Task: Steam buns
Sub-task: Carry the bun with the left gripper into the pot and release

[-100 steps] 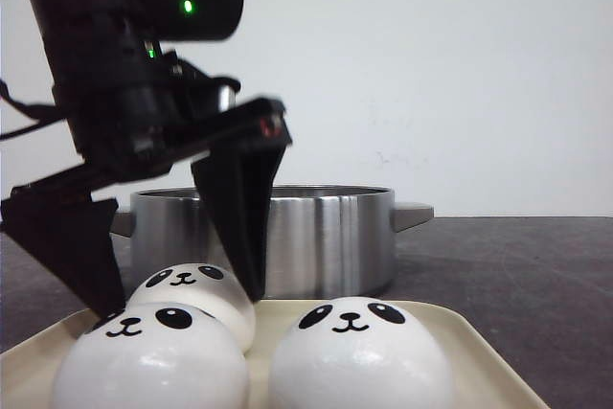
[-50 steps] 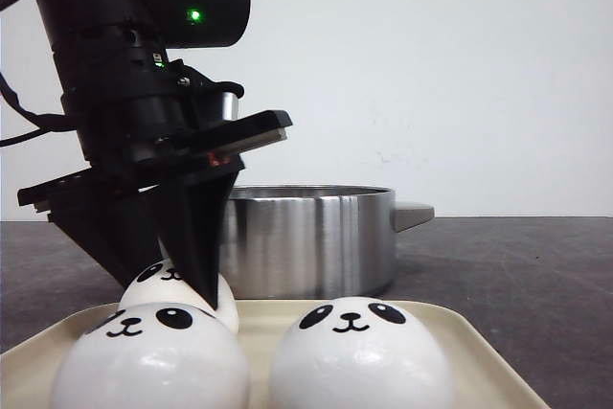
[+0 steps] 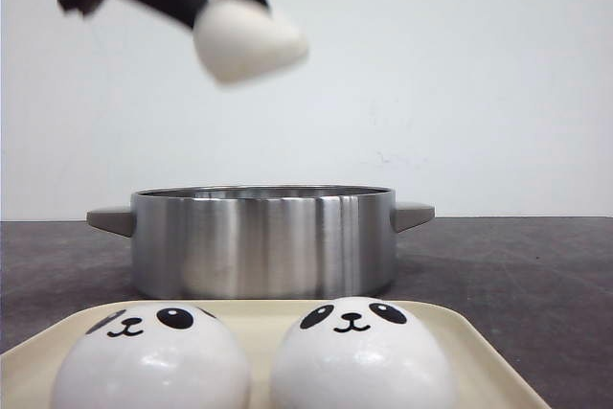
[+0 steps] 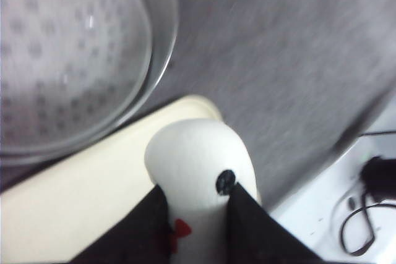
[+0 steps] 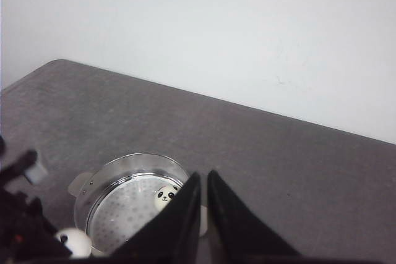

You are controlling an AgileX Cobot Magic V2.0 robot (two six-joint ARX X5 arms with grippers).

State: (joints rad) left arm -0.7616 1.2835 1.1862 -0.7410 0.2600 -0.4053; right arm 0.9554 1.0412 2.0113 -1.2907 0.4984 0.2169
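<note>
While left hand (image 3: 206,2) pinches a bun (image 3: 247,38) above tray, right hand (image 5: 204,214) pressed together.

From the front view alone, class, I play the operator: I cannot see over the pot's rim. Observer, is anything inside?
Observer: Yes. The right wrist view shows one panda bun face up on the perforated steamer plate inside the pot.
Operator: Is the raised bun over the pot?
Observer: No. In the left wrist view the held bun hangs above a corner of the tray, with the pot off to one side.
Operator: How is it gripped, and where is the other arm?
Observer: The left hand pinches the held bun between both fingers, beside its eye patch. The right hand is shut and empty, high above the table.
</note>
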